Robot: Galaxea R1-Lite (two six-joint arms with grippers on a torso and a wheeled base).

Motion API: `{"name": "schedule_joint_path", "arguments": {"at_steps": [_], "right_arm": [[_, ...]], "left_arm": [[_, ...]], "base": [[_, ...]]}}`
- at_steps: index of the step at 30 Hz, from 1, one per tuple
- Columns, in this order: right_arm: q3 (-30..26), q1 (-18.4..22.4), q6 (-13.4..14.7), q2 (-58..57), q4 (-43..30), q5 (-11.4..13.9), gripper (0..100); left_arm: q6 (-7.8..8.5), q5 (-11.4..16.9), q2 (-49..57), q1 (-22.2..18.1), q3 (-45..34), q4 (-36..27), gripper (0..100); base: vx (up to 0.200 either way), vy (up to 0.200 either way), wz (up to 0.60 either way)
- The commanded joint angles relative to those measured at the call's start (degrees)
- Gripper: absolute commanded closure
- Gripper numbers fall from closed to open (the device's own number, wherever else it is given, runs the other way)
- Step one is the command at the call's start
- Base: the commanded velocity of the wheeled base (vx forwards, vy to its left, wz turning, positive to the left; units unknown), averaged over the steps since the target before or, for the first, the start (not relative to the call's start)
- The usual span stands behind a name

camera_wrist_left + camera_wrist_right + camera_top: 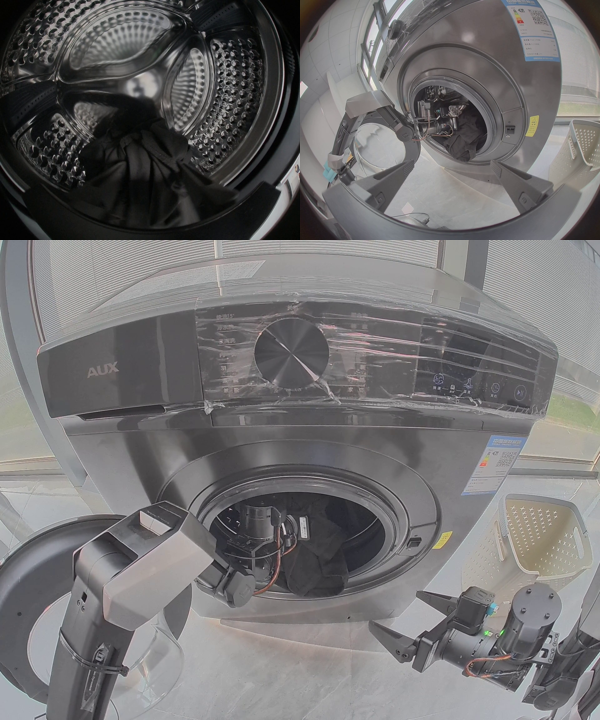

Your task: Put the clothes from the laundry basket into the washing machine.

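Evidently soft and light, the 1 black cloth garment (320,559) slumps over the lower door lip of the grey steel front-loading washing machine (125,452). It will sag, so pinch a bunched fold. The left gripper (300,534) is inside the drum, and I cannot tell how its jaws stand. The right gripper (394,609) hangs empty, jaws apart.

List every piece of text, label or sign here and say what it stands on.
Brand logo, light letters, on the drawer front.
Blue energy label: print too small to read.
Yellow warning sticker: too small to read.
Control panel captions: blurred under plastic film.
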State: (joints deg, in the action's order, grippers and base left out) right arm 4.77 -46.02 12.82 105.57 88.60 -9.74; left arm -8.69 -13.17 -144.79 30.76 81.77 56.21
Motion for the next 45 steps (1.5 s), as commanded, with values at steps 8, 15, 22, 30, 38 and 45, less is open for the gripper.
{"name": "schedule_joint_path", "arguments": {"at_steps": [8,15,22,30,38,45], "right_arm": [[-0.2,0.0,0.0,0.2,0.0,0.1,0],[-0.3,-0.1,0.0,0.3,0.0,0.1,0],[-0.2,-0.1,0.0,0.2,0.0,0.1,0],[-0.3,0.0,-0.1,0.0,0.1,0.0,0],[-0.2,0.0,-0.1,-0.2,0.1,-0.1,0],[-0.2,0.1,0.0,-0.1,0.1,0.0,0]], "left_arm": [[-0.62,5.2,7.0,4.5,-14.6,-2.4,0],[-0.01,6.8,3.3,4.4,-16.2,-2.4,0],[0.43,6.7,0.4,3.3,-15.3,-2.4,100],[0.87,6.7,-0.2,2.7,-12.1,-2.3,100],[0.96,4.4,-0.5,-0.2,-1.9,-0.2,100],[0.78,2.7,-4.3,-3.8,12.6,-0.8,100]], "base": [[0.000,0.000,0.00],[0.000,0.000,0.00],[0.000,0.000,0.00],[0.000,0.000,0.00],[0.000,0.000,0.00],[0.000,0.000,0.00]]}}
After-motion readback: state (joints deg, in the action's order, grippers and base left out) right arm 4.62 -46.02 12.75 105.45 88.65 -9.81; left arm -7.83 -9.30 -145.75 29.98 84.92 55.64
